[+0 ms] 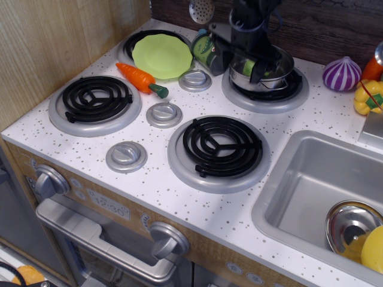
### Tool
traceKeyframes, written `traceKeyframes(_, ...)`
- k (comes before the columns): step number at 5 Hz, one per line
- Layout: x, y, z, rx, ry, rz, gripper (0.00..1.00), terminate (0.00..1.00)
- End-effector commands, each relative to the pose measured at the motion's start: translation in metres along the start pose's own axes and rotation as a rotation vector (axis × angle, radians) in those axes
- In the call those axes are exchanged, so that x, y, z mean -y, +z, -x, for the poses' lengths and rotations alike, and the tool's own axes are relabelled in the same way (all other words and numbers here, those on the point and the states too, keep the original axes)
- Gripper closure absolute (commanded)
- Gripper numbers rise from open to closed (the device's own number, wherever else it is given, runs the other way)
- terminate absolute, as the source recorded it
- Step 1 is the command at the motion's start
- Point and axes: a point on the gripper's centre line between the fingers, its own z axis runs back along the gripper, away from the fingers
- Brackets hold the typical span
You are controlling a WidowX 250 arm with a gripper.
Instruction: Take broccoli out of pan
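Note:
The pan [280, 76] is a shiny steel pot on the back right burner. The broccoli [248, 67] lies inside it; only a small light green patch shows between the gripper's parts. My black gripper [239, 64] comes down from the top over the pan's left side. Its fingers are spread open: one stands outside the pan's left rim, the other is over the pan's front rim, in front of the broccoli. I cannot tell whether a finger touches the broccoli. The gripper hides most of the pan's left half.
A dark green can [206, 49] lies on its side just left of the gripper. A lime plate [161, 55] and a toy carrot [140, 78] lie at the back left. A purple onion [341, 73] and yellow pepper [368, 95] sit right of the pan. The sink [311, 173] holds a steel vessel [350, 224].

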Motion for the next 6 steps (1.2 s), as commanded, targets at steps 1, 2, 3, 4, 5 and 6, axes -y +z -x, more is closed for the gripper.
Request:
traceKeyframes(1,-0.003,0.013,-0.031,0.092,-0.022,0.015,0.0,0.0)
traceKeyframes(2,-0.001,0.002,-0.036,0.128,-0.038,0.043,0.0,0.0)
traceKeyframes(3,-0.002,-0.01,-0.038,0.139,-0.055,0.069,0.0,0.0)
traceKeyframes(4,-0.004,-0.021,-0.038,0.157,-0.072,0.098,0.0,0.0)
traceKeyframes(5,-0.008,-0.028,-0.038,0.149,-0.086,0.127,0.0,0.0)
traceKeyframes(6,-0.006,-0.034,-0.039,0.152,-0.072,0.149,1.0,0.0)
